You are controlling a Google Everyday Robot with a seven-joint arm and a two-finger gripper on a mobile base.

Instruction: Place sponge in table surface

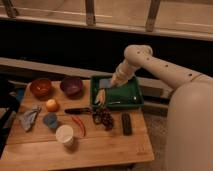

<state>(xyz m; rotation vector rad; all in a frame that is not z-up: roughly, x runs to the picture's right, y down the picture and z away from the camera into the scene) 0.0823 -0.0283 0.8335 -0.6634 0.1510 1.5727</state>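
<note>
The white arm reaches in from the right and bends down over the green tray (131,106) at the back right of the wooden table (100,147). The gripper (116,81) hangs low over the tray's back left part, and whether it is open or closed cannot be told. The sponge (105,83), a pale blue-grey block, shows at the tray's back left part, right by the gripper; whether they touch is unclear. Its longer side seems to run left to right, though its outline is too soft to be sure. A yellow object (100,96) leans at the tray's left rim. On the table lie a red bowl (40,86), a purple bowl (71,85), an orange (51,105), a knife (77,110), grapes (104,118) and a white cup (65,135)
</note>
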